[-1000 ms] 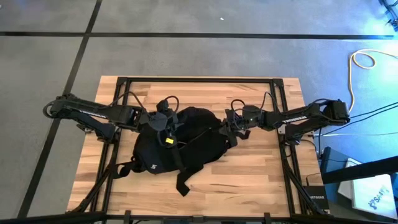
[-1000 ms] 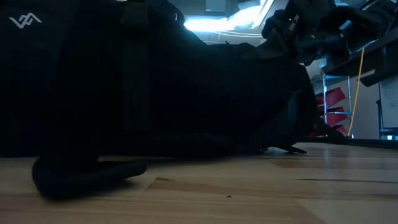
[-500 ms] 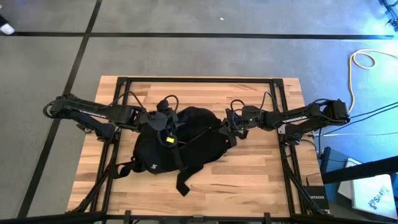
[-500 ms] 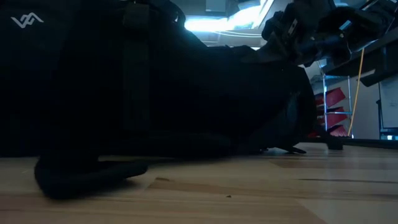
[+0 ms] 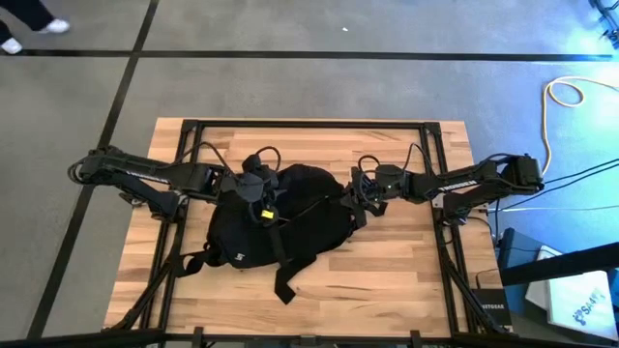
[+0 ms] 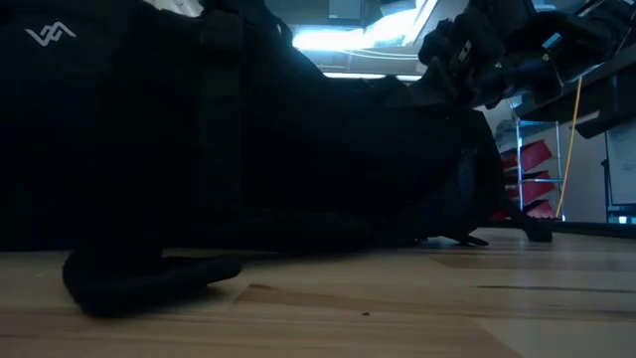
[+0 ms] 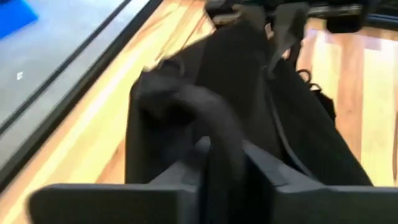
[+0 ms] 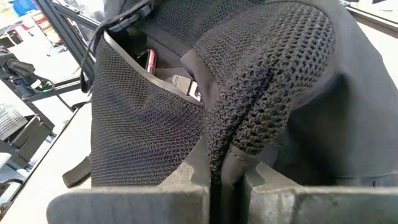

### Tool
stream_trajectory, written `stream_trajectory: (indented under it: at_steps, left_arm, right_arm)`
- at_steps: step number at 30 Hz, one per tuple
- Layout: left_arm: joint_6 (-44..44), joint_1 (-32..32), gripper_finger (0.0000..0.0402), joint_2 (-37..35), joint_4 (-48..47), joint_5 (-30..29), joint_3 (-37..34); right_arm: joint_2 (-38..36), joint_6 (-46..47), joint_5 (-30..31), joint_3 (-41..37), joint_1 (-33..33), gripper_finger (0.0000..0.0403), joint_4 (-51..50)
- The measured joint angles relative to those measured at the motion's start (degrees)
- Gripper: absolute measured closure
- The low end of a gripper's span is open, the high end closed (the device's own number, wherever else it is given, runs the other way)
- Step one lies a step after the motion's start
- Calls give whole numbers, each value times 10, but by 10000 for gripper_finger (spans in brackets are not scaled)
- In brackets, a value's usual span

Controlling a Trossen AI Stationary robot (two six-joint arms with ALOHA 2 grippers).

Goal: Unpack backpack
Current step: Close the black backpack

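Backpack: large black soft fabric backpack (image 5: 280, 224) lying flat near the middle of the pale wooden slatted table (image 5: 387, 280), straps trailing toward the near edge, both arms meeting it from opposite sides.
Left gripper (image 5: 259, 193): at the bag's left upper end, fingers pinched narrow on a black fabric fold or loop (image 7: 205, 124), seen in the left wrist view running between the two dark pads.
Right gripper (image 5: 360, 198): at the bag's right end, clamped tight on a seam of black mesh padding (image 8: 261, 81), with no visible gap between the fingers.
Opening: dark gap (image 8: 161, 62) visible past the mesh in the right wrist view, with a small reddish item (image 8: 149, 60) and a pale grey item (image 8: 185, 84) inside; neither identifiable.
Step in hand: likely spreading or lifting the bag's mouth, contents not yet out.
Next move: probably calls for one gripper holding the fabric taut while the other lets go and reaches into the gap.
Edges and room: bare wood free in front of the bag and at the far side; black metal frame rails (image 5: 174, 261) along both table sides, close to the arms' bases.
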Motion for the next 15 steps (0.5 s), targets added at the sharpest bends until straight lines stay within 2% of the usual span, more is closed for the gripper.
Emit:
stream_trajectory:
  at_steps: [5,8,11,15]
  left_arm:
    - [-48,1,234,1,10,-36,0]
    - [-28,1,162,1,52,-68,0]
    - [39,-6,106,1,124,-99,0]
    - [147,-23,77,0,224,-183,0]
  right_arm:
    - [0,-11,0,0,0,402,-2]
    - [0,-19,0,0,0,400,-2]
    - [0,-29,0,0,0,399,-3]
    - [0,-37,1,0,0,399,-3]
